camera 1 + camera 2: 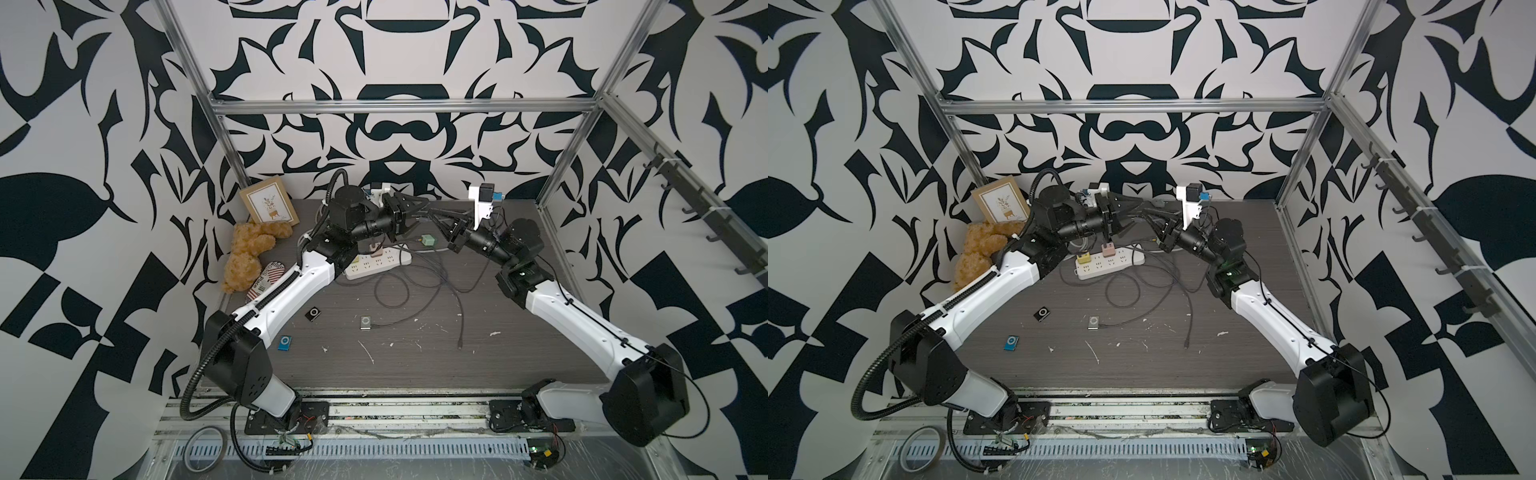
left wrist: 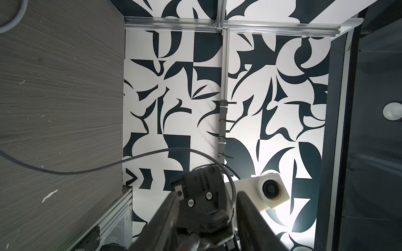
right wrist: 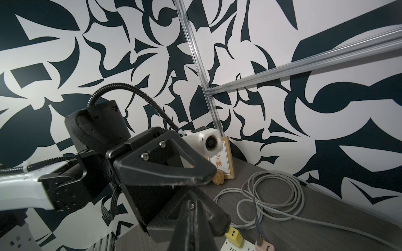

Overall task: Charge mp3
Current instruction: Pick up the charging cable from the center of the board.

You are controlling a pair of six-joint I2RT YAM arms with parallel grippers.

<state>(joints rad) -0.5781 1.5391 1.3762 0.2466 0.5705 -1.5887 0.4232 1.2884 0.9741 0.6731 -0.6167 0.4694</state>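
Observation:
Three small mp3 players lie on the dark table in both top views: a black one (image 1: 312, 313), a silver one (image 1: 365, 322) with a thin cable at it, and a blue one (image 1: 286, 343). A white power strip (image 1: 376, 262) with a pink charger (image 1: 1108, 249) and a yellow charger (image 1: 1084, 257) lies at the back. Above it the two grippers meet. My right gripper (image 3: 191, 202) is shut, with a small silvery bit, seemingly a cable plug, nipped at its tips. My left gripper (image 2: 205, 195) is open, its fingers on either side of the right gripper's fingers. A grey cable (image 2: 87, 171) trails from there to the table.
Dark cables (image 1: 415, 282) tangle in front of the strip, one loose end (image 1: 460, 345) lying toward the front. A green block (image 1: 428, 240) sits behind them. A teddy bear (image 1: 249, 253), a picture frame (image 1: 270, 205) and a striped glove (image 1: 266, 278) fill the back left corner.

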